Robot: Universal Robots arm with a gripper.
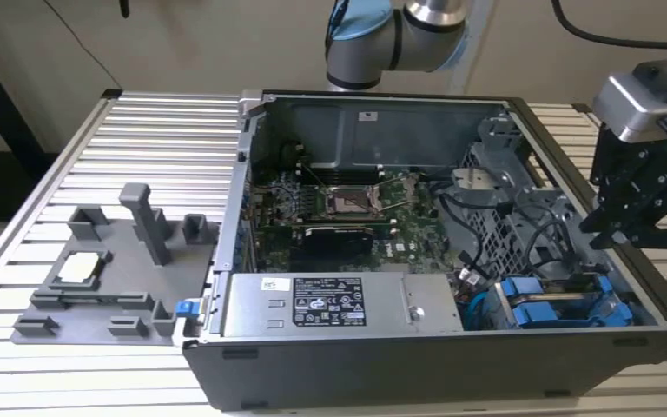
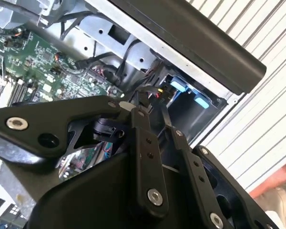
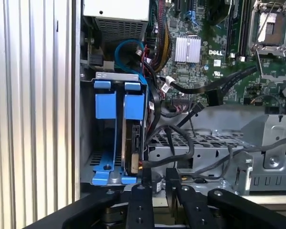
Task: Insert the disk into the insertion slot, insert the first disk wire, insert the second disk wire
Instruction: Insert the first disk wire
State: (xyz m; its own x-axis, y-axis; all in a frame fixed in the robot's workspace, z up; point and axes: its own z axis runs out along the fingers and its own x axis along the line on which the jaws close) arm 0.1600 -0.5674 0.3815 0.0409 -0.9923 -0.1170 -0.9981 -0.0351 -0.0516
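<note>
The disk stands on edge in its blue carrier inside the insertion slot, beside a second blue carrier. In the exterior view the blue carriers sit at the case's near right corner. A black wire loops from the metal cage toward the disk's end, and a red-tipped connector lies next to that end. My gripper hangs above the case's right wall, close over the cage. In both wrist views the gripper points at the disk's end and the loose cables.
The open computer case lies on a slatted aluminium table. A grey power supply box fills its near side and the motherboard its middle. A grey fixture tray stands at the exterior view's left. Part of a person is beyond the table.
</note>
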